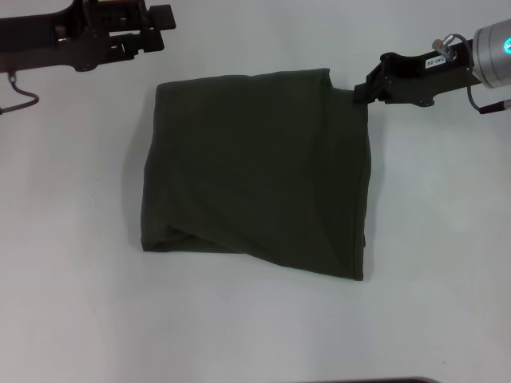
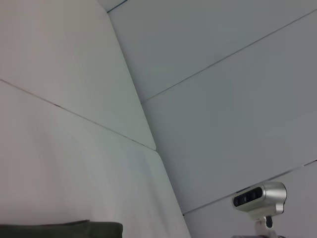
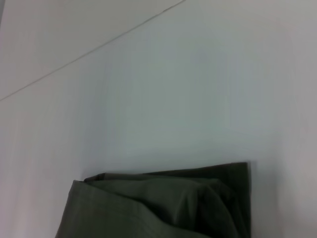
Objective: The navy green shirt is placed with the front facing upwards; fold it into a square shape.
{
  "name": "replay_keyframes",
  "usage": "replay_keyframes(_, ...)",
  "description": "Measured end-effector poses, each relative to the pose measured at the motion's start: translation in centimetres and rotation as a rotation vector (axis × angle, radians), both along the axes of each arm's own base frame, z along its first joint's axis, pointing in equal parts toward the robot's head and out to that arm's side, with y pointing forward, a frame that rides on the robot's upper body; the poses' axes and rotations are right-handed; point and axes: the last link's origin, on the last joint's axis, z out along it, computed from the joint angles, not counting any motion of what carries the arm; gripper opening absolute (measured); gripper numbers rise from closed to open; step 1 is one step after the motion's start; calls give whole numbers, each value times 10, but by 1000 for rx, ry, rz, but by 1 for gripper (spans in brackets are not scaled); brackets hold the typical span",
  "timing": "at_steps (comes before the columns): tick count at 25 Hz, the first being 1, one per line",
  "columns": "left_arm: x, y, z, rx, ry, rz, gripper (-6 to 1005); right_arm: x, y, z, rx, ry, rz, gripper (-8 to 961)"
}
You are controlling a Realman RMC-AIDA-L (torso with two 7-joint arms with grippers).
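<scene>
Shirt (image 1: 255,175) lies folded to a rough square on white table (image 1: 72,303), near edge uneven w/ a diagonal fold, no lettering showing. Right gripper (image 1: 357,93) is at shirt's far right corner, tip touching cloth; it's nearly closed; can't tell whether it's pinching. Left gripper (image 1: 166,28) sits beyond far left corner, apart from shirt, fingers part open.

Count on the white table (image 1: 72,319): one navy green shirt (image 1: 255,175). Two grippers: left gripper (image 1: 160,28), right gripper (image 1: 361,89).
</scene>
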Motion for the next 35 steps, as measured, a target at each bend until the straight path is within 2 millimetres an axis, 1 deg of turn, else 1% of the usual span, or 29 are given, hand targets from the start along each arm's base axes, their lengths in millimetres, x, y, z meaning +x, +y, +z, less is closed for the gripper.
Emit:
replay_keyframes(1, 0, 0, 0, 0, 1, 0, 521, 0, 0, 0, 0, 0, 0, 36)
replay_keyframes(6, -1, 0, 0, -2, 5, 1, 521, -3, 3, 7, 14, 4, 15, 36)
replay_keyframes(11, -2, -1, 0, -1, 3, 4, 522, -15, 8, 21, 40, 29, 53, 37)
replay_keyframes(14, -3, -2, 0, -1, 3, 6, 522, -20, 12, 25, 55, 44, 68, 37)
replay_keyframes(15, -3, -2, 0, -2, 2, 6, 522, -23, 14, 23, 66, 47, 80, 37)
replay_keyframes(20, -3, -3, -1, -6, -1, 7, 522, -25, 18, 16, 76, 32, 89, 37)
replay_keyframes(35, -2, -4, -3, -14, -9, 9, 522, -13, 27, 10, 152, -12, 72, 38)
